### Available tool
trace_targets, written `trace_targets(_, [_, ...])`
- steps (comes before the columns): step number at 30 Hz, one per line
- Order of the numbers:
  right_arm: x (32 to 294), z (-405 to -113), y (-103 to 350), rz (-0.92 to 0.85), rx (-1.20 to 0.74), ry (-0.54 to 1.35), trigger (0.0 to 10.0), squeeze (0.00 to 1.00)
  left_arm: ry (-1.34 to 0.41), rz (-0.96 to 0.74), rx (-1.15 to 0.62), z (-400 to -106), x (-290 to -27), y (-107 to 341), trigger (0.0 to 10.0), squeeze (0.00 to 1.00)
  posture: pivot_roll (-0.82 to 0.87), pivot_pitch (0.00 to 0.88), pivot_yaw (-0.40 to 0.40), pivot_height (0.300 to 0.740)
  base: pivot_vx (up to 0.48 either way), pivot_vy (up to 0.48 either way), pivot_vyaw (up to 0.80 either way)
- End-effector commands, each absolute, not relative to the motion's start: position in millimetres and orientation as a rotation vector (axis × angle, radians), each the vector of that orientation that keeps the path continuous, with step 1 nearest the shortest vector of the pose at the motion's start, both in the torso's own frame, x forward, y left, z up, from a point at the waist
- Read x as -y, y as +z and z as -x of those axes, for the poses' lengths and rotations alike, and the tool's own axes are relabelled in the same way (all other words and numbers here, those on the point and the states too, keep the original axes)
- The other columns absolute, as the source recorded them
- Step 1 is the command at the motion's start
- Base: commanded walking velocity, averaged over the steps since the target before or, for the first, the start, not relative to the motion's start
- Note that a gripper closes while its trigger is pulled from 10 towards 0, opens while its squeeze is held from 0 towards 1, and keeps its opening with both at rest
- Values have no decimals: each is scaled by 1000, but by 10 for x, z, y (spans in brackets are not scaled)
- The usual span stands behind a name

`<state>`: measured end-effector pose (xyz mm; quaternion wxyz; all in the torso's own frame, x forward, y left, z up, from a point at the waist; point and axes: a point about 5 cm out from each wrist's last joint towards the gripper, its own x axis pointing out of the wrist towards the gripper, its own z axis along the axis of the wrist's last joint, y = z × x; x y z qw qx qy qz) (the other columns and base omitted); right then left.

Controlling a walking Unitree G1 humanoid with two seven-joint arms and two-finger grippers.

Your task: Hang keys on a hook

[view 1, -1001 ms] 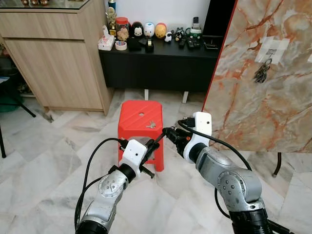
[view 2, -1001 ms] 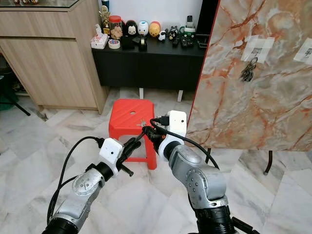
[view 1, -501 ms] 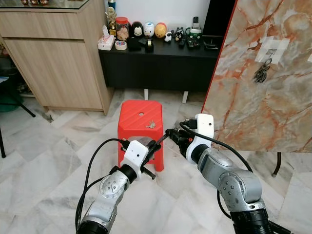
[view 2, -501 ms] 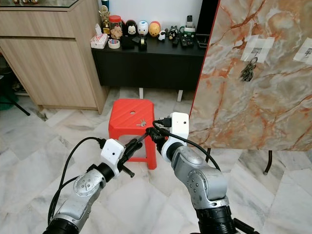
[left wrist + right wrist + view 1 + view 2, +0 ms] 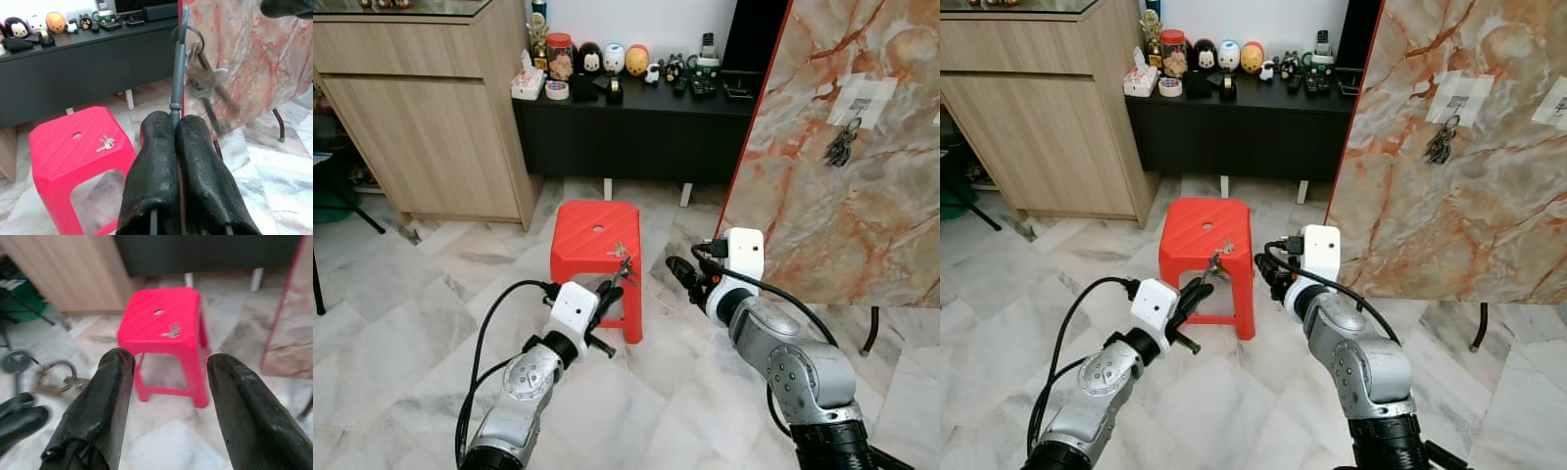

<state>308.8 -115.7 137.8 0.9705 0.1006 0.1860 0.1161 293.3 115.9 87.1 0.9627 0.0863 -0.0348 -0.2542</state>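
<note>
Here, the keys hang from a grey key held by the left gripper.
The left gripper's fingers are pressed together on that key's shank, and the bunch dangles from a ring at its top, in the air in front of the red stool. A second, smaller bunch lies on the stool top (near its front edge). The right gripper hovers just beside, fingers spread wide and holding nothing. On the marble panel, another bunch hangs on a hook below a taped paper.

Red stool left of marble panel
</note>
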Motion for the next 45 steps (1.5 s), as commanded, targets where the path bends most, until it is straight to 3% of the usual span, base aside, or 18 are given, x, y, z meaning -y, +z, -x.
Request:
trace_targets(1, [1293, -3083, 1258, -169, -402, 163, 10000, 0, -522, -171, 55, -2912, -1162, 844, 0, 0, 40, 39, -73, 740, 0, 0, 0])
trace_targets(10, [1619, -2988, 665, -149, -492, -25, 10000, 0, -518, -180, 33, -2892, -1193, 806, 0, 0, 42, 39, -73, 740, 0, 0, 0])
trace_targets(14, [1702, -2798, 226, -73, -601, -49, 10000, 0, -509, -192, 24, -2881, -1223, 788, 0, 0, 43, 37, -72, 740, 0, 0, 0])
trace_targets(15, [1713, -2731, 95, -59, -625, -52, 10000, 0, -503, -196, 21, -2882, -1236, 781, 2471, 0, 38, 31, -71, 740, 0, 0, 0])
trace_targets(16, [1734, -2631, -56, -48, -675, -71, 10000, 0, -498, -199, 20, -2885, -1241, 777, 8275, 0, 35, 27, -69, 740, 0, 0, 0])
trace_targets(17, [1751, -2510, -226, -45, -735, -83, 10000, 0, -494, -202, 18, -2891, -1242, 775, 10000, 0, 36, 26, -70, 740, 0, 0, 0])
trace_targets(22, [1772, -2093, -645, -22, -896, -98, 10000, 0, -489, -208, 16, -2905, -1229, 777, 10000, 0, 33, 15, -66, 740, 0, 0, 0])
trace_targets(33, [1811, -1624, -942, -7, -1056, -126, 10000, 0, -436, -228, -46, -2897, -1263, 668, 10000, 0, 36, 0, -67, 740, 0, 0, 0])
trace_targets(45, [1769, -1519, -993, -58, -1071, -130, 10000, 0, -393, -230, -58, -2890, -1262, 633, 10000, 0, 28, 0, -70, 740, 0, 0, 0])
